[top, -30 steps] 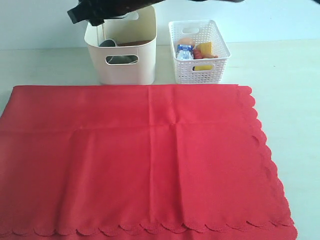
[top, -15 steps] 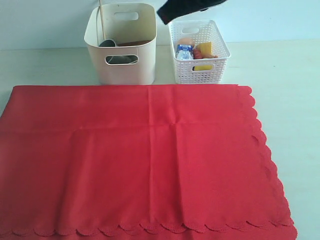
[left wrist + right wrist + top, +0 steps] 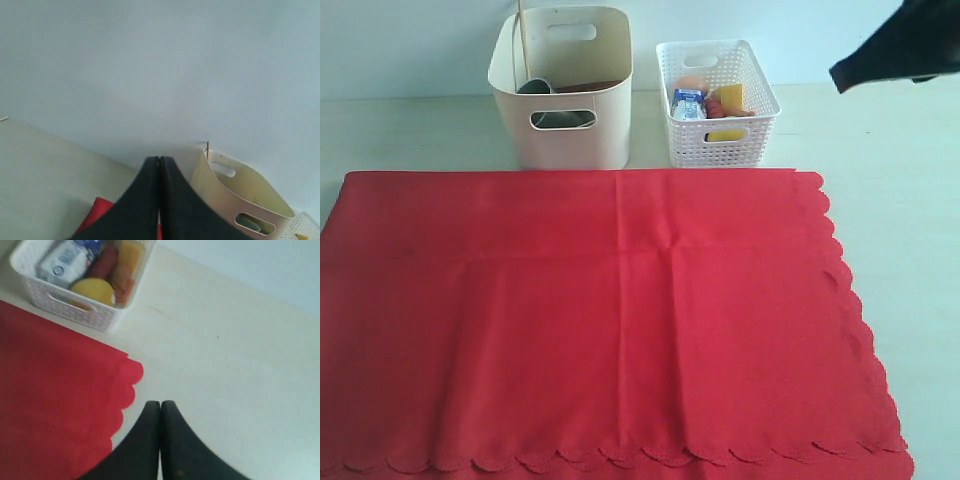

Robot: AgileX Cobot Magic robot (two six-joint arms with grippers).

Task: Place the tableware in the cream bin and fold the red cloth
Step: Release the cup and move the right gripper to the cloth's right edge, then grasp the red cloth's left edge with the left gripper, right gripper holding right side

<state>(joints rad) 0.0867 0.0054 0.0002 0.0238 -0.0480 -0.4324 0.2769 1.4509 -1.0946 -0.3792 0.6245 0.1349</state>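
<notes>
The red cloth (image 3: 610,320) lies spread flat over the table front, scalloped edges at right and front. The cream bin (image 3: 563,90) stands behind it at the back left, with a steel cup (image 3: 534,87), a chopstick (image 3: 523,40) and a brown plate edge (image 3: 590,86) showing inside. My right gripper (image 3: 840,78) hovers shut and empty at the upper right; in its wrist view the gripper (image 3: 160,405) is over bare table beside the cloth's scalloped edge (image 3: 125,385). My left gripper (image 3: 159,160) is shut and empty, with the bin (image 3: 240,200) beside it; it is out of the exterior view.
A white lattice basket (image 3: 718,102) with a milk carton (image 3: 689,104), cheese (image 3: 731,97), lemon (image 3: 724,133) and other food stands right of the bin. The pale table (image 3: 900,200) runs along the cloth's right side.
My right gripper has swung from over the cream bin, past the white basket, to the upper right. The bin's contents and the cloth have not moved.
</notes>
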